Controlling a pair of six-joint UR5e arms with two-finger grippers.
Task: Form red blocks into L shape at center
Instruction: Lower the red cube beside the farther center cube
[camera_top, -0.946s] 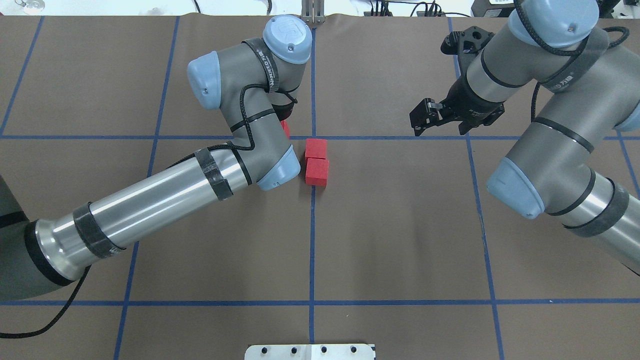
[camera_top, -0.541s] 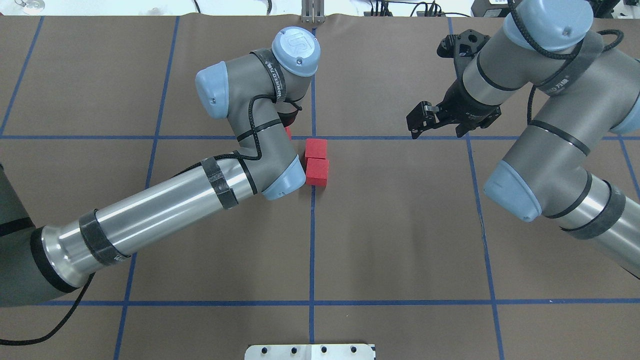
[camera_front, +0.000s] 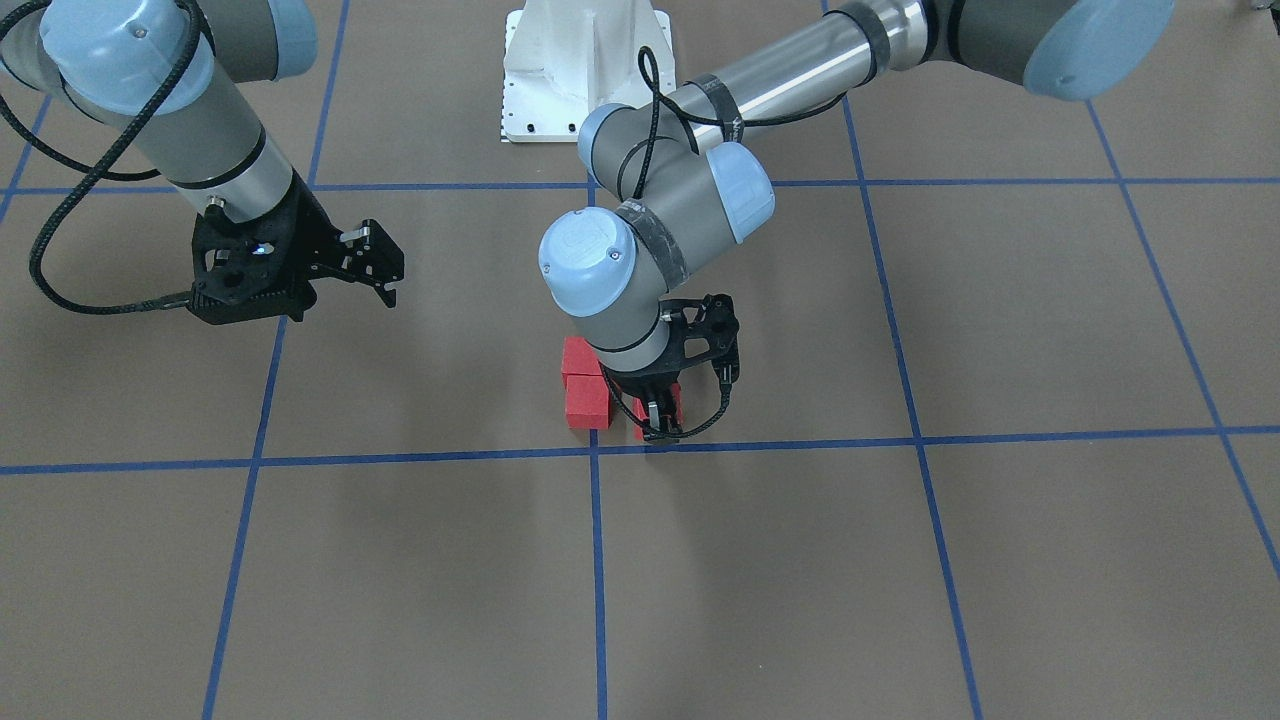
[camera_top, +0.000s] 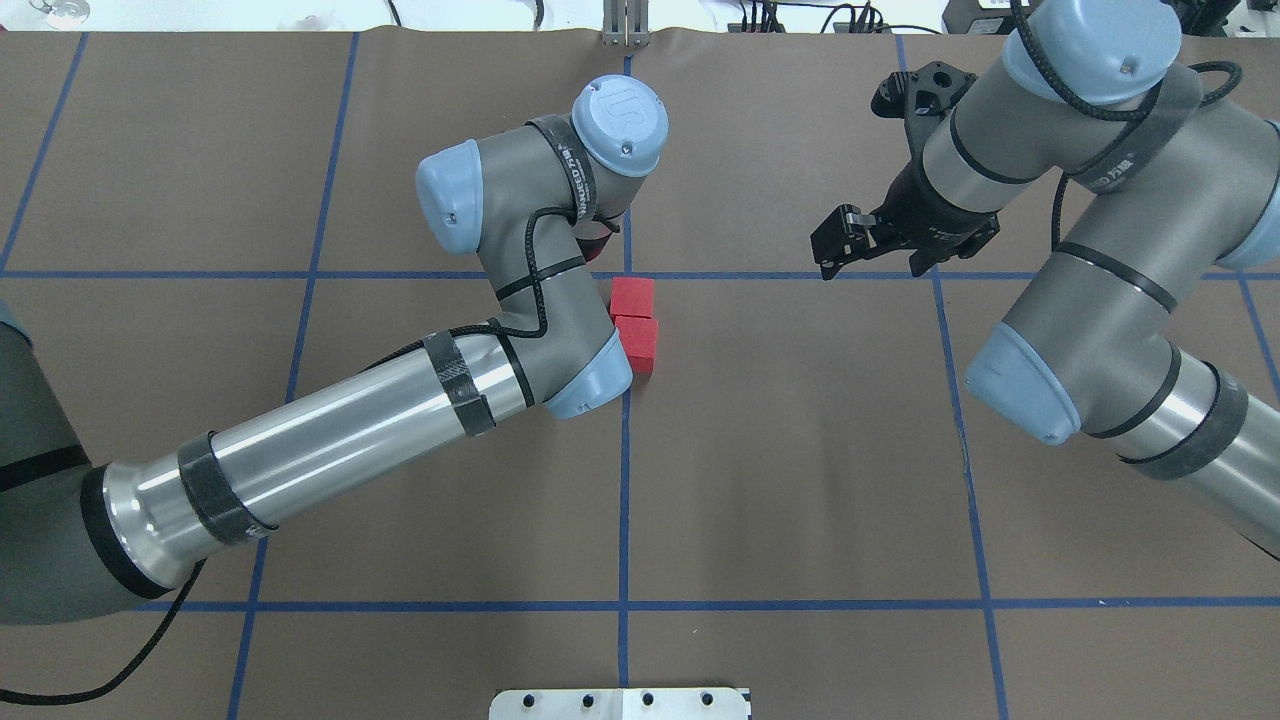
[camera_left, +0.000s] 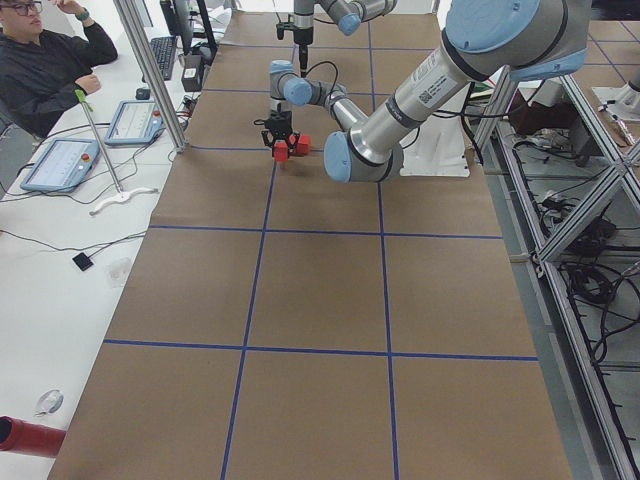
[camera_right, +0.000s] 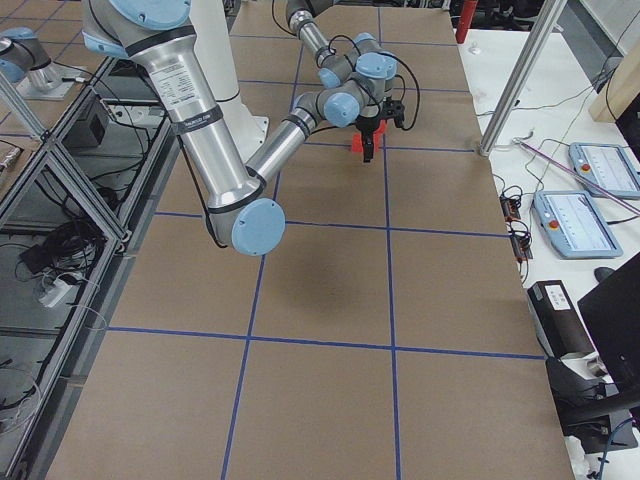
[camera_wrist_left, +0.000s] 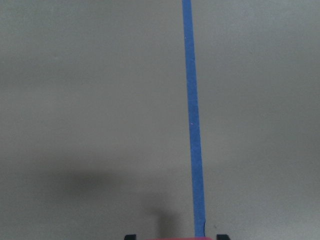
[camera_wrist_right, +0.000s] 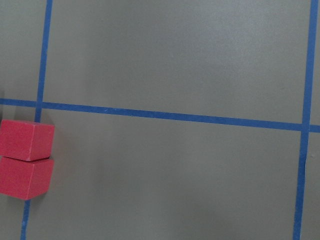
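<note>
Brown paper bench (camera_front: 900, 600) with a blue tape grid, read from the front-facing view.
- Left of frame: right pincer (camera_front: 383, 265) hangs above the bench. Jaws are apart with nothing between them, well clear of the blocks.
- Middle: two red blocks (camera_front: 585, 380) touch face to face in a short column running up the frame. They straddle the vertical tape line, just above the centre crossing (camera_front: 595, 452).
- Just right of them: left pincer (camera_front: 658, 418) points down at a slight tilt, clamped on the third red block (camera_front: 676, 403). That block is just beside the lower block of the column, right of the vertical line and just above the horizontal one. Can't tell if it touches its neighbour or the bench.
- Left wrist view: red sliver at the bottom edge between two black fingertips (camera_wrist_left: 130, 236), with one tape line running up the frame.
</note>
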